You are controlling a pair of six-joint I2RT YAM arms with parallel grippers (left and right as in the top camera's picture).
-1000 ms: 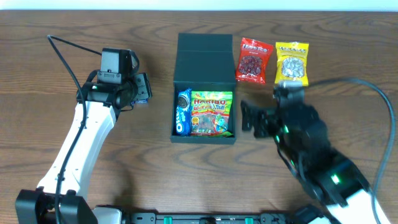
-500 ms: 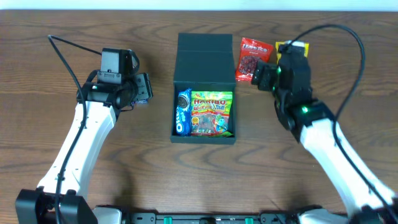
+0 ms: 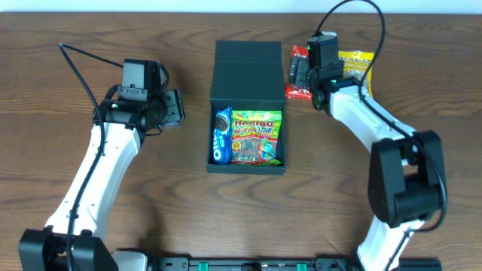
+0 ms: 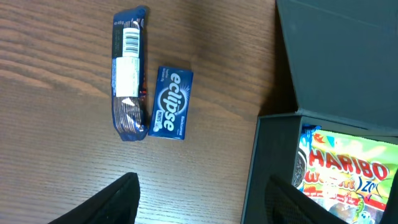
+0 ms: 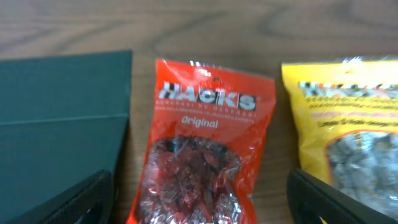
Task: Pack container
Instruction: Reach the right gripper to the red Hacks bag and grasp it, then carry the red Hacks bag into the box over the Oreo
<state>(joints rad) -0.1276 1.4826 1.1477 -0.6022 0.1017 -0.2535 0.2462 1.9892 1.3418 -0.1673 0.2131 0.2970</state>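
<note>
The dark teal container sits mid-table with its flap lid open toward the back. It holds a Haribo bag and an Oreo pack. My right gripper is open above the red Hacks packet, fingers to either side of it, not touching. A yellow packet lies right of it. My left gripper is open and empty left of the container wall, near a blue Eclipse pack and a blue snack bar.
The lid lies just left of the red packet. The yellow packet sits at the back right. Cables arc above both arms. The table's back edge runs just behind the lid and the packets.
My right arm has swung from the front right of the container to the back, over the red Hacks packet. The left arm and the packed items have not moved.
</note>
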